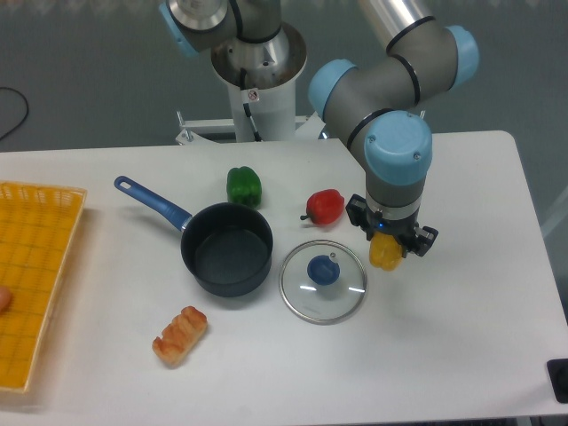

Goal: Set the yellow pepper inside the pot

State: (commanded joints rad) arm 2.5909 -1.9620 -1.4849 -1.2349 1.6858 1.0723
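Note:
The yellow pepper (386,254) sits between the fingers of my gripper (389,250), right of the glass lid; only its lower half shows under the gripper body. The gripper looks shut on it, pointing straight down. The pepper hangs above the table; how far above is unclear. The pot (227,248), dark blue with a long blue handle pointing up-left, stands empty near the table's middle, well left of the gripper.
A round glass lid with a blue knob (323,280) lies between pot and gripper. A red pepper (326,206) and a green pepper (243,186) sit behind them. A bread toy (179,335) lies in front. A yellow basket (35,284) is at the left edge.

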